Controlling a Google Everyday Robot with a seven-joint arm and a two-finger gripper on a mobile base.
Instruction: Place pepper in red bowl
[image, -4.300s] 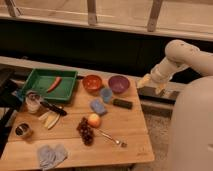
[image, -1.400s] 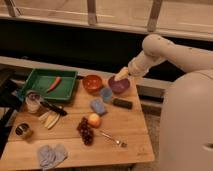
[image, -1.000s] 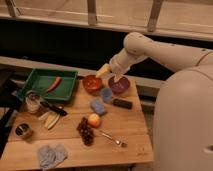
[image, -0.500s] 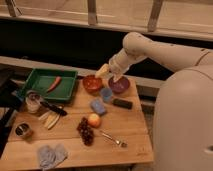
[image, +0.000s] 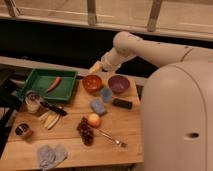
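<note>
Diagonally, pepper (image: 54, 84) lies in green tray (image: 36, 80), lower-left to upper-right; gripper (image: 95, 67) above red bowl (image: 92, 83), state unclear.

Looks like a lab's mock kitchen: wooden tabletop (image: 70, 146) with fruit (image: 94, 120) and a fork (image: 111, 138) by a railing (image: 91, 12), pincer (image: 95, 67) hovers over its far edge

On the wooden desk (image: 125, 150), a green tray (image: 36, 82) sits at upper left. A purple bowl (image: 119, 83) lies lower right of the tool (image: 95, 67), which hangs at upper centre. Below the purple bowl are a blue cup (image: 106, 94), a blue sponge (image: 97, 106) and a black block (image: 122, 103). A peach-coloured fruit (image: 94, 120) touches dark grapes (image: 86, 132). A grey cloth (image: 51, 155) lies at lower left.
</note>
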